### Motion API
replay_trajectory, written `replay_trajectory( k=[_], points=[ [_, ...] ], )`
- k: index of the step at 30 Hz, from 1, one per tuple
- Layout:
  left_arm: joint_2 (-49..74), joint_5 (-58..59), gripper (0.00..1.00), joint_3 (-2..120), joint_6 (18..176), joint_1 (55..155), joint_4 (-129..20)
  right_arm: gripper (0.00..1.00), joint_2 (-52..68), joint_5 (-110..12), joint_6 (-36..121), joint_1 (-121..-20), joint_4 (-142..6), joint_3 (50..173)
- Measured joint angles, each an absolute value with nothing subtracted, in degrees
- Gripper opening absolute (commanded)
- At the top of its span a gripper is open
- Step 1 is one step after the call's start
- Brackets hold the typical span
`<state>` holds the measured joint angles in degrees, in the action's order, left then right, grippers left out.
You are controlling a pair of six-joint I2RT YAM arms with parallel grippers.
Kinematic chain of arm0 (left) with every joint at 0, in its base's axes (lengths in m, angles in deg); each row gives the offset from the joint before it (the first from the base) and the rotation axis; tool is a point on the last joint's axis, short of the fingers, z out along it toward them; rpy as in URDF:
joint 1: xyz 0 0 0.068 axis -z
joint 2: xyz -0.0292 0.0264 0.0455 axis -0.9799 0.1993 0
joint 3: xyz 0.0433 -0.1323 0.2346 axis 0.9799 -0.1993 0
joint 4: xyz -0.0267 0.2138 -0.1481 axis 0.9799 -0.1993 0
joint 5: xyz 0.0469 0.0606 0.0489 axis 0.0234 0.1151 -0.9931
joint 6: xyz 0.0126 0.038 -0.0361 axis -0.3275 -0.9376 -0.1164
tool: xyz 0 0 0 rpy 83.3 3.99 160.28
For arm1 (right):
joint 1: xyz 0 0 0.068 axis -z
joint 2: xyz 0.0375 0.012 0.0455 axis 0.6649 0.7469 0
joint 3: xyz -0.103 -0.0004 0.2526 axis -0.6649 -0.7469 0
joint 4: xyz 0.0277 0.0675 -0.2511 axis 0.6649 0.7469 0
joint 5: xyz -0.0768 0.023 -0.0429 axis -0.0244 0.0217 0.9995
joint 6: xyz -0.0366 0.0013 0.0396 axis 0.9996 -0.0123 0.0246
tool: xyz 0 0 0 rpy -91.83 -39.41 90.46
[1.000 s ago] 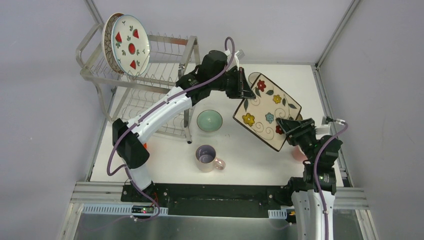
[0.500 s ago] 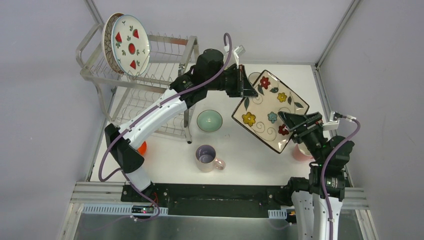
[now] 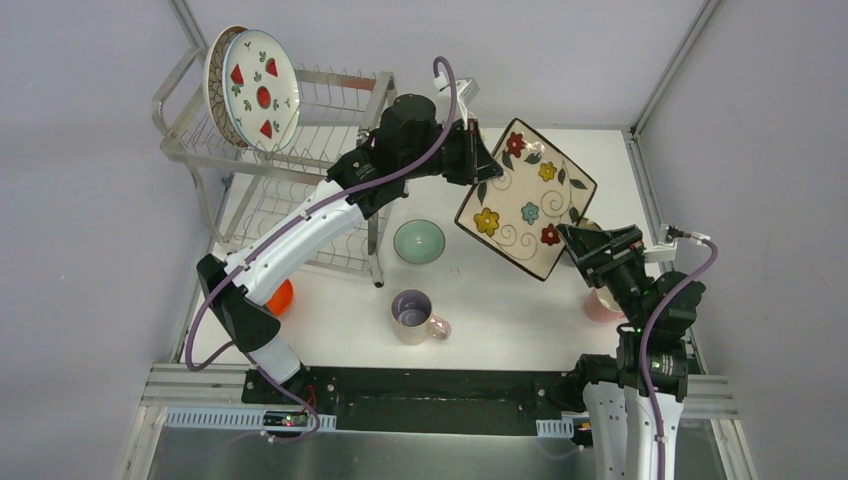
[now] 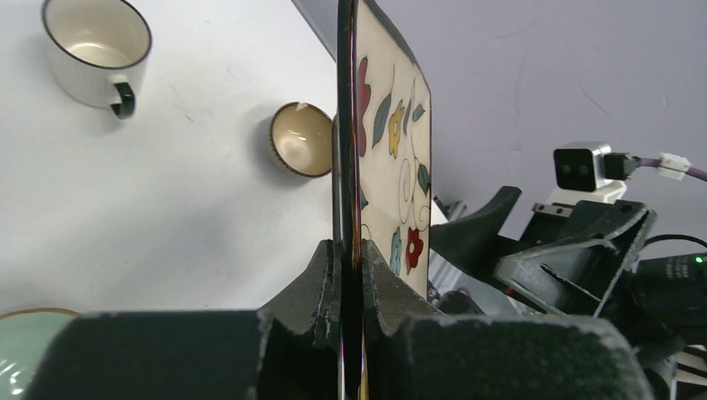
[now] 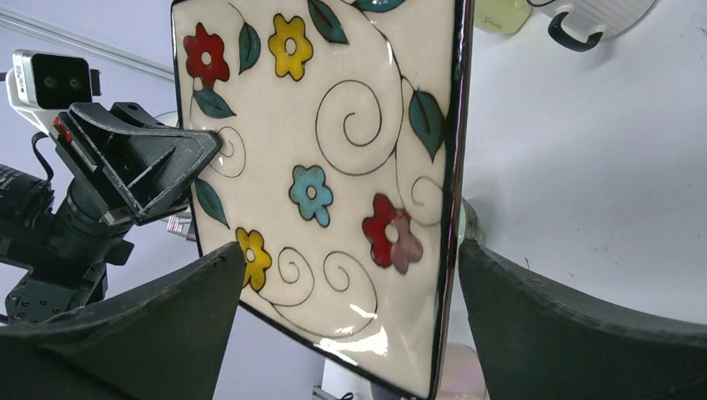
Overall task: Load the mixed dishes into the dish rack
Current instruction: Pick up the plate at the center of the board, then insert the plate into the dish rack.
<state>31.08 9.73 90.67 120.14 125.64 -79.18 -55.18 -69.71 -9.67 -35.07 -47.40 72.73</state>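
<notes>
While outstretched, left pincer (image 4: pixel 348 254) astride flowered plate (image 3: pixel 525 200).

Work cell fixtures and surroundings

A white table (image 3: pixel 490 315) is enclosed by grey wall panels (image 3: pixel 80 250) on the left, far and right sides, with aluminium posts (image 3: pixel 675 65) rising at the far corners. An aluminium rail (image 3: pixel 200 385) along the near edge carries a black base plate (image 3: pixel 440 385). Nearer still lie white slotted cable ducts (image 3: pixel 215 418). A small unit (image 3: pixel 287 420) with lit indicators sits at the left duct.
</notes>
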Motion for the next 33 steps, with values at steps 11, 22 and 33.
replay_trajectory(
  k=[11, 22, 33],
  points=[
    [30.5, 3.1, 0.0, 91.4, 114.6, 125.4, -79.2, 1.0, -55.7, -69.4, -9.6, -35.1, -46.4, 72.7],
    [30.5, -0.1, 0.0, 96.4, 109.4, 125.3, -78.2, 1.0, -56.6, -67.5, -9.6, -35.1, -41.9, 73.6],
    [30.4, -6.5, 0.0, 99.6, 99.9, 125.3, -76.9, 1.0, -56.6, -66.8, -9.7, -35.1, -40.4, 74.5]
  ],
)
